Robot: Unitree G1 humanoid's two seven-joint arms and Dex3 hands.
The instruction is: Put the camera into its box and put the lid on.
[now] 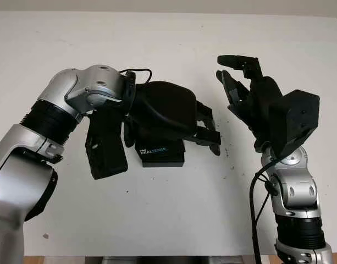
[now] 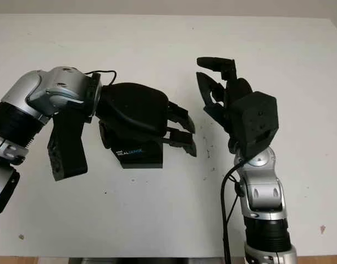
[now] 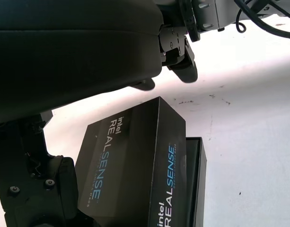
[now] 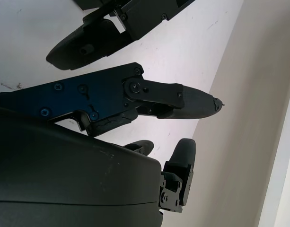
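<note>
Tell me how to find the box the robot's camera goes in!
Look at the white table, near its middle, right under the robot's left hand. There sits a black box, the lid on it. It's the only thing there with white and blue "RealSense" letters.

The box (image 3: 135, 165) looks like smooth black cardboard with a light sheen, and its printed letters are white and blue. The tabletop (image 1: 173, 209) is a matt white surface, smooth, with a few small dark specks and scuffs. The left hand (image 1: 204, 129) and the right hand (image 1: 239, 82) are of matt black plastic with small screws in the finger parts. The left hand's shell looks smooth and a little satin. The forearms are of brushed silver metal with black ribbed rings.
</note>
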